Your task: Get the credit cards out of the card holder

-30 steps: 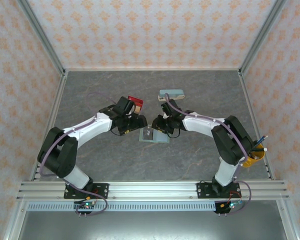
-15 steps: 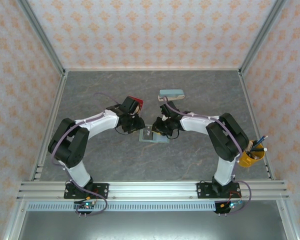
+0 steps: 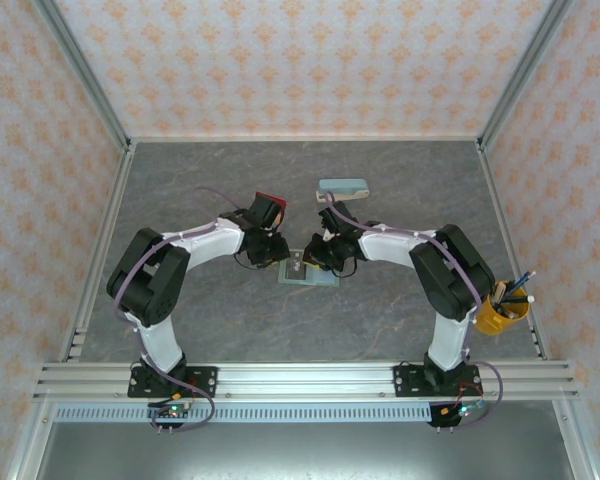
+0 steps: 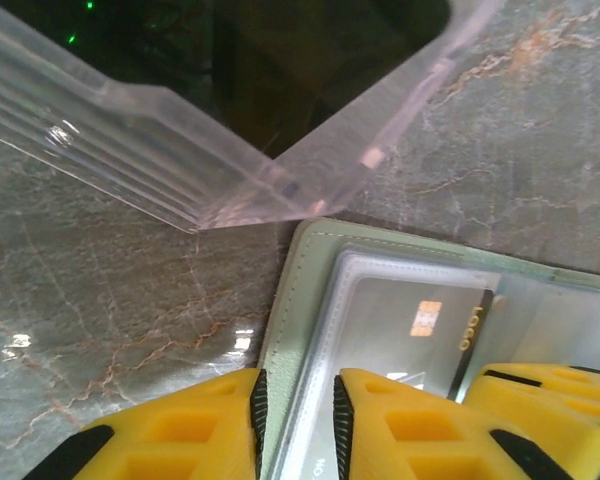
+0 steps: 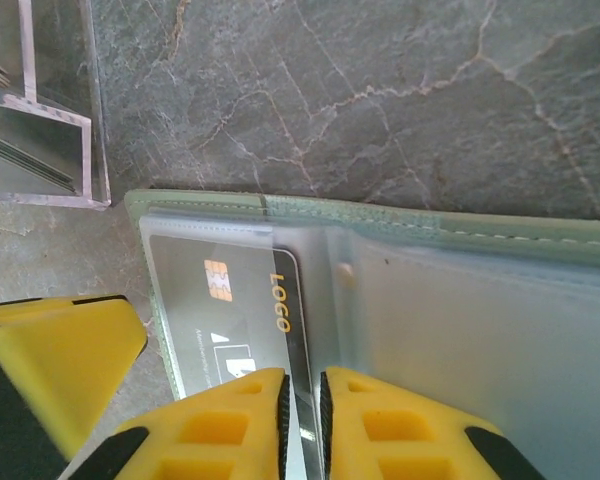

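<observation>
The sage-green card holder (image 3: 311,274) lies open on the grey table. Its left panel (image 4: 292,320) has a clear slot holding a dark grey card (image 5: 230,300) marked LOGO, whose right edge sticks out of the slot. My right gripper (image 5: 302,430) straddles that exposed edge, part open, and shows from above (image 3: 326,254) over the holder. My left gripper (image 4: 298,430) straddles the holder's left seam, jaws close together on it, and reaches in from the left (image 3: 279,254). A red card (image 3: 270,202) sits just behind the left wrist.
A clear acrylic stand (image 4: 230,190) stands right by the holder's far left corner (image 5: 40,160). A teal oblong case (image 3: 342,187) lies farther back. A yellow cup of pens (image 3: 502,315) stands by the right wall. Both grippers work almost touching.
The left arm has folded inward, its elbow swinging right, and its gripper has settled on the holder's left edge. The right gripper has edged slightly left and stays at the holder.
</observation>
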{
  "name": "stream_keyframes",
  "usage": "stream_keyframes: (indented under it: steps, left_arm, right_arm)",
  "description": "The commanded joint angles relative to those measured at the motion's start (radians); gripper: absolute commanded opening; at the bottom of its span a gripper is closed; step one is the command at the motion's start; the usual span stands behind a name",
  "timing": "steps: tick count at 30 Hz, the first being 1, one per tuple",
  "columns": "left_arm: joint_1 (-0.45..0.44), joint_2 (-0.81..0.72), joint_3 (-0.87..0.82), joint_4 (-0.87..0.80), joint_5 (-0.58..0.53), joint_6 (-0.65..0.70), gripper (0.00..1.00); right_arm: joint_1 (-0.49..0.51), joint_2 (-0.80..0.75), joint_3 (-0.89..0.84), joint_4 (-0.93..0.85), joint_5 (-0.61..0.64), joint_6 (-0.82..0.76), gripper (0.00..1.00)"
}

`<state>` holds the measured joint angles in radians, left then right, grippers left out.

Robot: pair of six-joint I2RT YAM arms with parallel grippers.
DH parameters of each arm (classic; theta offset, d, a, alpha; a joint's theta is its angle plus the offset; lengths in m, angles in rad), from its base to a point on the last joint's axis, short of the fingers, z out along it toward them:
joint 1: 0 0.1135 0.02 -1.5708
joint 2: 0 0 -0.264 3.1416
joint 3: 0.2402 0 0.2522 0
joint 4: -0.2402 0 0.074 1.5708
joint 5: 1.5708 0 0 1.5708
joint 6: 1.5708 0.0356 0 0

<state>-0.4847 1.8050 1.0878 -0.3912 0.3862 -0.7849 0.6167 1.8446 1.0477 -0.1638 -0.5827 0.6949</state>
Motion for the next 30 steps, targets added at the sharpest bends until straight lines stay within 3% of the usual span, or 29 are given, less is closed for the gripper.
stream_keyframes:
  steps: [1,11,30]
  left_arm:
    - [-0.010,0.012,0.020,0.012,0.003,-0.002,0.24]
    - [-0.010,0.032,0.008,0.007,0.001,0.000,0.15]
    - [-0.010,0.034,-0.002,-0.013,-0.025,0.009,0.11]
  right_arm:
    - [0.006,0.024,0.032,-0.014,-0.005,-0.008,0.18]
    - [0.006,0.038,0.040,-0.011,-0.024,-0.019,0.17]
    - [0.006,-0.031,0.017,0.007,-0.012,-0.049,0.01]
